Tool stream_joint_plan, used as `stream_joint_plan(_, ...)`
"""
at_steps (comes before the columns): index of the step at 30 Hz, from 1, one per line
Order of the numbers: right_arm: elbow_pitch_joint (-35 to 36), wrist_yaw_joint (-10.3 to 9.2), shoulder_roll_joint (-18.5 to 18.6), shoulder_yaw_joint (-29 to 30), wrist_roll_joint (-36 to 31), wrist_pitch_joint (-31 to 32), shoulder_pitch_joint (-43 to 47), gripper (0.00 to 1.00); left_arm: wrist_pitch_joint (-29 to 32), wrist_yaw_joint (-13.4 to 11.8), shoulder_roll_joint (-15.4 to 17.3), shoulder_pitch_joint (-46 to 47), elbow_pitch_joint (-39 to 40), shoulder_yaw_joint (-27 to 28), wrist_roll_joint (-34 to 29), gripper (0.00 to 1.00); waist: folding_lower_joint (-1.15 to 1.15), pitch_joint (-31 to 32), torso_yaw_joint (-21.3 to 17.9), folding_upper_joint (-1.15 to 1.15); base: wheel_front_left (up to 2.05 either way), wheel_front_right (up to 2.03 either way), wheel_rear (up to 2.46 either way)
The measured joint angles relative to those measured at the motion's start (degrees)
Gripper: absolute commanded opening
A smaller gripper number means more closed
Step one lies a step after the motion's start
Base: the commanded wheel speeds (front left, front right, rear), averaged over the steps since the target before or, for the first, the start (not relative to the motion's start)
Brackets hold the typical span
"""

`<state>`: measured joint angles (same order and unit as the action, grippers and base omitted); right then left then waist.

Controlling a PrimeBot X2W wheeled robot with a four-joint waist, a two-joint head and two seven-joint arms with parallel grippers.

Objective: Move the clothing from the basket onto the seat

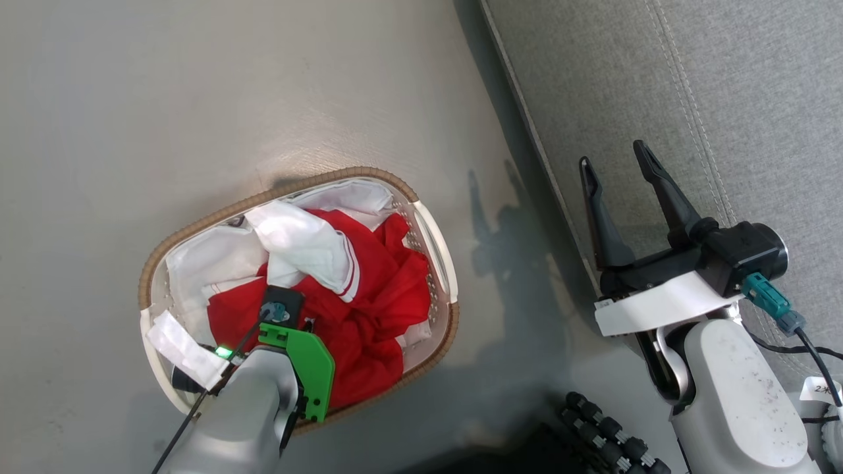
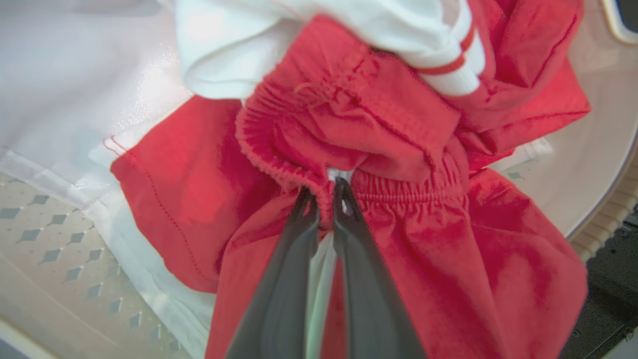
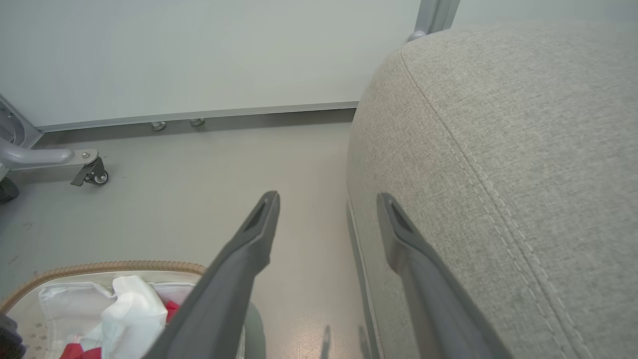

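- Head view: I can't see my left fingers. The wrist and its green bracket (image 1: 306, 368) cover them, down in the basket (image 1: 316, 181) at 8 o'clock.
- Left wrist view: the left gripper (image 2: 324, 192) is narrow, tips pinched on a gathered elastic band of the clothing (image 2: 423, 259). The fabric is blurred up close, so I can't tell how many garments there are.
- The basket sits on the floor (image 1: 197, 99), and my arm hides its 6 o'clock rim.
- Inside is a red heap of clothing (image 1: 375, 296) with a white striped piece on top toward 12. The white liner (image 1: 197, 263) shows along the 9 o'clock wall.
- The right gripper (image 1: 614, 158) is spread wide with nothing between the fingers, at 3 o'clock over the seat (image 1: 724, 99) edge.
- The seat is cut off by the frame at 1–3 o'clock.
- Right wrist view: the right gripper (image 3: 329, 199) straddles the seat (image 3: 498, 149) corner. The basket (image 3: 109, 265) is cropped at 7 o'clock, partly behind a finger.
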<state>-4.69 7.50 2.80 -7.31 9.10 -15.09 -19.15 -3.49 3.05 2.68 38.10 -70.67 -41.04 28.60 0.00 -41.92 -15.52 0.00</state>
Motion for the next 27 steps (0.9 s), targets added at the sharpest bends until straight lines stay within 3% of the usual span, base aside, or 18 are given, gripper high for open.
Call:
stream_joint_plan(12,-2.2,0.00,0.0,0.8,-1.9,0.0,2.2,1.00,-6.8,1.5,0.0,-3.5,2.3,-3.3,0.1,0.00,0.00,6.8,2.5,0.00,0.00,0.00,0.00)
stream_joint_plan(27,-5.1,0.01,0.0,2.6,-6.0,0.0,9.6,1.00,-11.2,1.2,1.1,-7.8,8.8,-4.1,0.0,0.00,0.00,22.4,6.7,0.00,0.00,0.00,0.00)
